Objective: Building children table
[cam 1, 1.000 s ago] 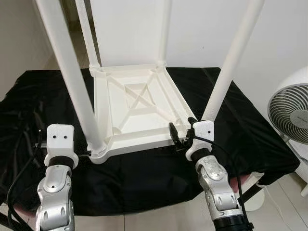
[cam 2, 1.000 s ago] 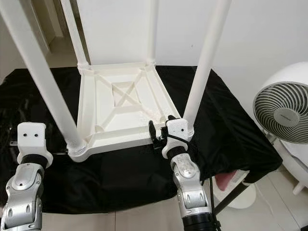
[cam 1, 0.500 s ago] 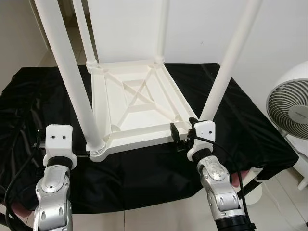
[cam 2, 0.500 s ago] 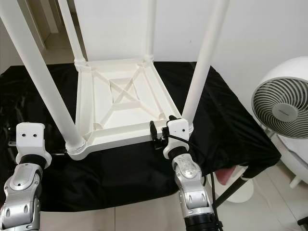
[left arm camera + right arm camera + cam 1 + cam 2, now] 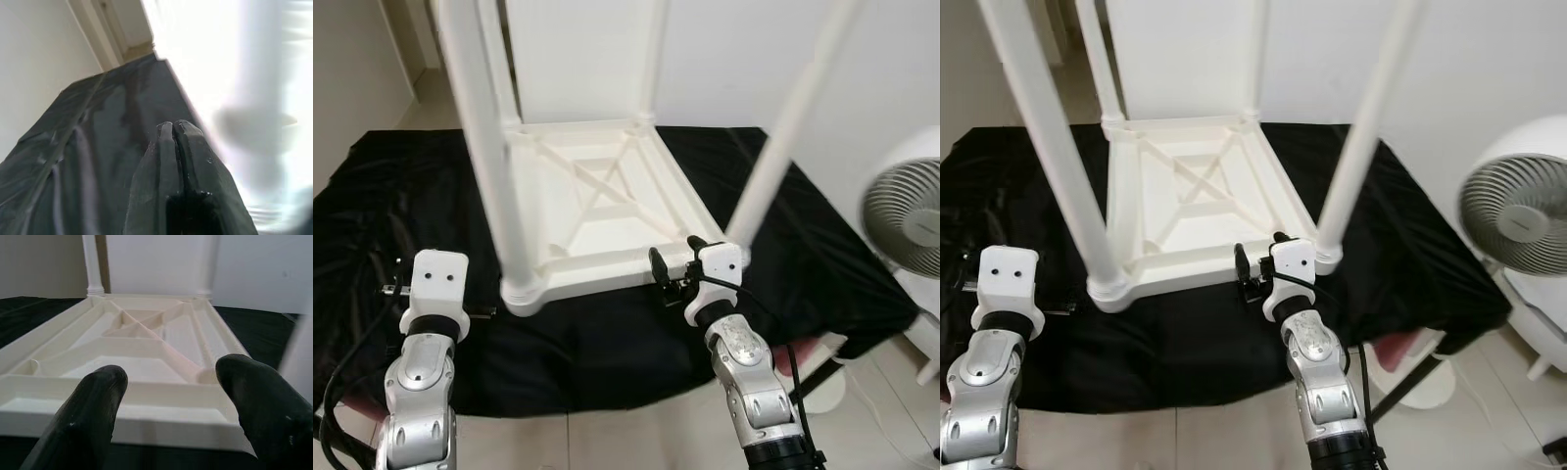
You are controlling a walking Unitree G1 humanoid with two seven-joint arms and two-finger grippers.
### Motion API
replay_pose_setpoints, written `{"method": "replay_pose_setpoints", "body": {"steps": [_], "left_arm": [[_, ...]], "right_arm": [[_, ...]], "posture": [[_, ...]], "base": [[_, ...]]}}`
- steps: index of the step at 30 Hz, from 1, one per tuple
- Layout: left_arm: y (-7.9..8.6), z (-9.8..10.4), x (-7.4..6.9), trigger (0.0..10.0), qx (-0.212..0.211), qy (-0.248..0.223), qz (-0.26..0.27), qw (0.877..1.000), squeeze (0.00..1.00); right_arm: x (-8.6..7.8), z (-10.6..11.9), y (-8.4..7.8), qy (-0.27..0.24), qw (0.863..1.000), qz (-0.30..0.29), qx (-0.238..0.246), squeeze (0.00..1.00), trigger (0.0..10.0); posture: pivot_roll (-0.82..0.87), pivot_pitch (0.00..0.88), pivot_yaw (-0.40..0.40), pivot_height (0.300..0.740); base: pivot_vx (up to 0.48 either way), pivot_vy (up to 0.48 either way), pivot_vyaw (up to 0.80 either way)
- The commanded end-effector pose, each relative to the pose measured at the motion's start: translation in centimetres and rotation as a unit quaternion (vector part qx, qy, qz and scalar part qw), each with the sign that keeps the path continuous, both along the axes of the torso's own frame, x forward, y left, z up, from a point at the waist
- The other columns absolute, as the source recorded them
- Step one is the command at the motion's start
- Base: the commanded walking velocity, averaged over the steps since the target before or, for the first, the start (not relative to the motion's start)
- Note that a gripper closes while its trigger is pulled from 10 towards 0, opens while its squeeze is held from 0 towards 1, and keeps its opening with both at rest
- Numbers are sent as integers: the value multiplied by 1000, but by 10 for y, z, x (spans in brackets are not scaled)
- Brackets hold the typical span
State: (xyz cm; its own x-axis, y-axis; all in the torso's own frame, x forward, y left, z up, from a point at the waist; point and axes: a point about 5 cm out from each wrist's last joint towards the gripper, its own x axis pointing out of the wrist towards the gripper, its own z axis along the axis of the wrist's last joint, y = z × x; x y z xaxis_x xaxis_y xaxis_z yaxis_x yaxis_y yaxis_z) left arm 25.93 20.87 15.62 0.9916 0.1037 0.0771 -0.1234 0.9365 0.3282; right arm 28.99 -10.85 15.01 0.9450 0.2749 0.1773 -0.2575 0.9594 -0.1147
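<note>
Table: white plastic children's table, lying upside down at the centre of the black cloth. The ribbed underside faces up so the leg sockets are reachable.
Legs: four white legs stand upright in the corner sockets. The near-left and near-right legs are at the near corners of the top, and two more at the far corners.
Right gripper: at the near rim of the top, about 5 o'clock, beside the near-right socket. Fingers spread apart and holding nothing; the rim lies just ahead between them, a position suited to steadying or turning the top.
Left gripper: at 8 o'clock of the top, beside the near-left socket, over the cloth. Fingers pressed together with nothing between them, apparently on standby.
Stage, as a judgement: all legs seated, assembly near complete.
Surroundings: white fan at 3 o'clock past the cloth's edge, clear of the work area.
</note>
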Motion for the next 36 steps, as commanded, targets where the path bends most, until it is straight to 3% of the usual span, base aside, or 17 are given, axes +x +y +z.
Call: {"method": "replay_pose_setpoints", "body": {"steps": [1,11,13,24,36], "left_arm": [[-1,1,0,10000,-4,-9,13,1000,0],[-1,-1,0,10000,-10,0,17,1000,0],[1,-7,0,10000,-41,20,21,999,0],[2,-4,0,10000,-17,12,22,1000,0],[-1,-4,0,10000,-9,14,13,1000,0]], "right_arm": [[0,-1,-6,6,1000,-11,4,0,10000],[-1,-2,-5,7,1000,-11,5,0,10000],[-2,-2,-5,8,1000,-10,5,0,10000],[-2,-2,-5,9,1000,-9,5,0,10000],[-3,-3,-5,11,1000,-9,3,0,10000]], "posture": [[-1,54,14,740],[1,58,14,740],[2,59,14,740],[1,60,15,740],[-3,65,16,740]], "base": [[0,-368,0],[0,-102,0],[0,416,0],[0,438,0],[0,0,0]]}}
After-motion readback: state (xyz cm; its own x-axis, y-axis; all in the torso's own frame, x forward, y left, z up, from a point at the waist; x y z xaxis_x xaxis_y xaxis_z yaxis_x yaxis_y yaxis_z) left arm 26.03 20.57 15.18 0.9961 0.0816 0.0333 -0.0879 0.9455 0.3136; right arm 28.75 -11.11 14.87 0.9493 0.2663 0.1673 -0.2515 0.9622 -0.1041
